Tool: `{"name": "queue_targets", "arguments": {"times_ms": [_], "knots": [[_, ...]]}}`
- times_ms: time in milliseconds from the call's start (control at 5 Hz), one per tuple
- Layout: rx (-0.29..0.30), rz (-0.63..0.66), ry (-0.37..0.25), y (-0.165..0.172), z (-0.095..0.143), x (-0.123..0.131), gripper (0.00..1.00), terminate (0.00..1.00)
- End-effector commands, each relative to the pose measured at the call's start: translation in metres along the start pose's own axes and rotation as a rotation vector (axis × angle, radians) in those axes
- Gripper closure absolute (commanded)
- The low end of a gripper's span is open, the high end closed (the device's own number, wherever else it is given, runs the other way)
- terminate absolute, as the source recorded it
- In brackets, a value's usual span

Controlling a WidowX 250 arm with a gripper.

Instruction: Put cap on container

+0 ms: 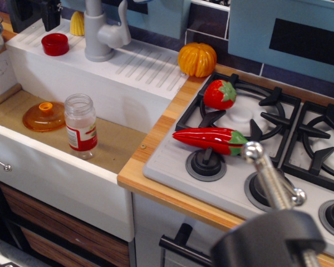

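A: Sink items?
B: Container (80, 129), upright and uncapped in the basin; orange lid (44, 116) just beside it. Cap (55, 44) on the back ledge, near the faucet (102, 30) and a yellow corn piece (77, 24).
A: Stove?
B: Chili pepper (211, 139), strawberry (219, 94); pumpkin (197, 59) on the counter.
A: Gripper?
B: Visible at the top left. Jaws open, above the red cap; the dark, blurred thing (273, 236) at the bottom edge is only a mount.

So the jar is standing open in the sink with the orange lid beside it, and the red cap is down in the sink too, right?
Not quite. The red cap is up on the ledge behind the sink, next to the grey faucet, as the observation.image view shows. The jar does stand open in the sink with the orange lid beside it.
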State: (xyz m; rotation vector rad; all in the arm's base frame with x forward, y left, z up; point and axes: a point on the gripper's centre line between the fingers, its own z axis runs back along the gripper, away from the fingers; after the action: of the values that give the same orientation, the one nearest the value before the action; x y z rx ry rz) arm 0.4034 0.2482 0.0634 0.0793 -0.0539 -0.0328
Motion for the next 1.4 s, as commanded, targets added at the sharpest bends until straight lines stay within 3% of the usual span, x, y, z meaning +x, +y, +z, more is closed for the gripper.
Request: {"name": "queue_targets", "arguments": {"times_ms": [0,600,1200], "knots": [[0.0,0.0,0.0,0.0,0.0,0.0,0.0,0.0],[0.001,0.019,-0.065,0.005,-0.007,0.016,0.0,0.0],[0.03,0.04,-0.13,-0.005,-0.036,0.016,0.0,0.0]]}}
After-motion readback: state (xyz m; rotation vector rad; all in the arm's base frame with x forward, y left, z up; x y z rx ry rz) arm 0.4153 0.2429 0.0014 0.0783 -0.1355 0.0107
